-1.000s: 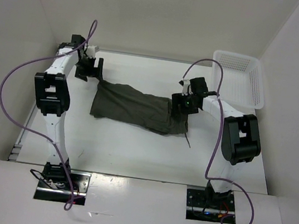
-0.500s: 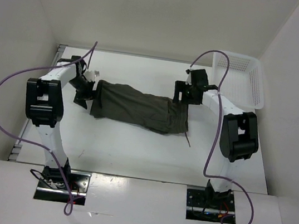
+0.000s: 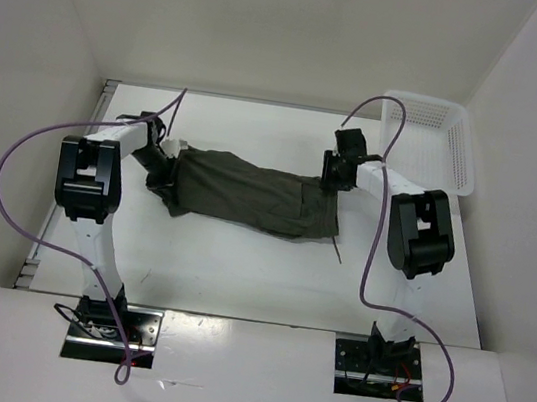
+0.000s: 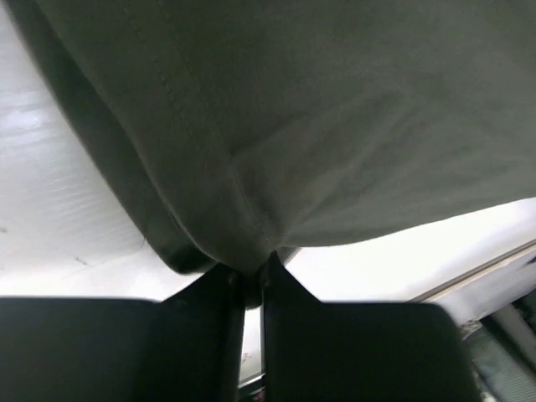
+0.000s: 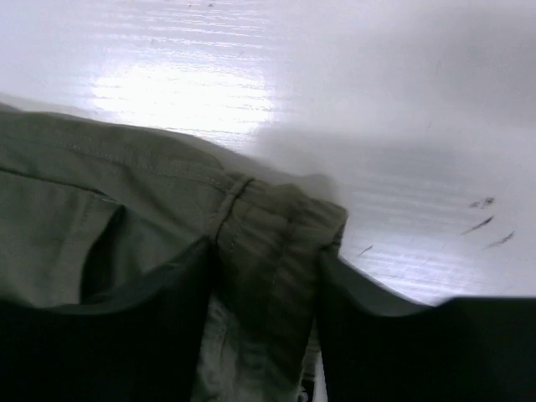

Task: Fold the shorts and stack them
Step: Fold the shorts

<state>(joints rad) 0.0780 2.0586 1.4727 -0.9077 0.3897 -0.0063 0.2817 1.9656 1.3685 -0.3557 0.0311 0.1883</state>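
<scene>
The dark olive shorts [image 3: 249, 193] lie stretched out sideways across the middle of the white table [image 3: 238, 272]. My left gripper [image 3: 165, 152] sits at their left end. In the left wrist view the left gripper [image 4: 251, 276] is shut on a pinched fold of the shorts [image 4: 293, 126]. My right gripper [image 3: 334, 173] is at their far right corner. In the right wrist view the right gripper [image 5: 264, 310] is open, its two fingers straddling the ribbed waistband of the shorts [image 5: 100, 193]. A thin drawstring [image 3: 338, 255] trails off the right end.
A white mesh basket [image 3: 435, 103] stands at the back right, past the right arm. Purple cables loop above both arms. White walls close in the table on the left, back and right.
The left gripper swung in from the back left to the shorts' left end and shut on the cloth. The right gripper shifted towards the back and its fingers narrowed around the waistband.
</scene>
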